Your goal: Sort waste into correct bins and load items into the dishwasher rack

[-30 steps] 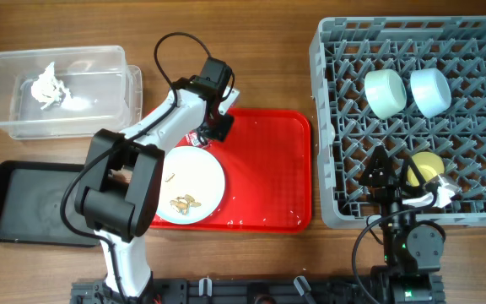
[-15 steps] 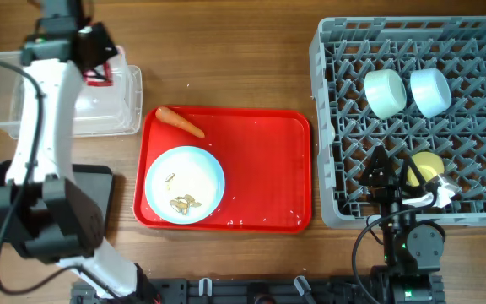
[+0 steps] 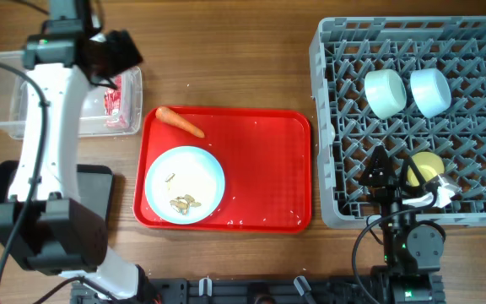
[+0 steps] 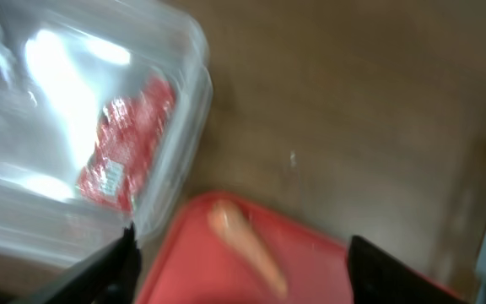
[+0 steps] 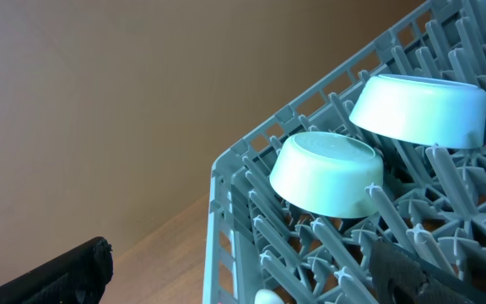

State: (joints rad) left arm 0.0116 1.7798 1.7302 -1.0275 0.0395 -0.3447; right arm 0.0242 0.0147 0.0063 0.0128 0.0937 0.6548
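Note:
The red-and-white wrapper [image 3: 112, 102] [image 4: 125, 148] lies loose in the right end of the clear tub [image 3: 7, 118] [image 4: 175, 51]. Just above that end hangs my left gripper [image 3: 123, 52] [image 4: 241, 243], open and empty. An orange carrot piece [image 3: 180, 122] [image 4: 243, 245] rests on the red tray [image 3: 268, 169]. The light blue plate [image 3: 201, 169] holds brownish scraps [image 3: 184, 203]. In the grey rack [image 3: 332, 127] [image 5: 234, 219] sit a mint bowl [image 3: 386, 93] [image 5: 327, 173], a light blue bowl [image 3: 429, 91] [image 5: 420, 110], a yellow cup [image 3: 427, 165] and a white spoon [image 3: 433, 198]. My right gripper [image 3: 392, 171] [image 5: 234, 253] stands open over the rack's front edge.
The black tray [image 3: 7, 181] lies at the front left, partly under the left arm's base. The left arm [image 3: 49, 135] stretches across the clear tub and hides its middle. Bare wooden table [image 3: 243, 59] lies between the tub and the rack.
My left gripper carried the wrapper from the red tray to the clear tub, then opened and let it drop inside. The carrot is uncovered. The right arm has not moved.

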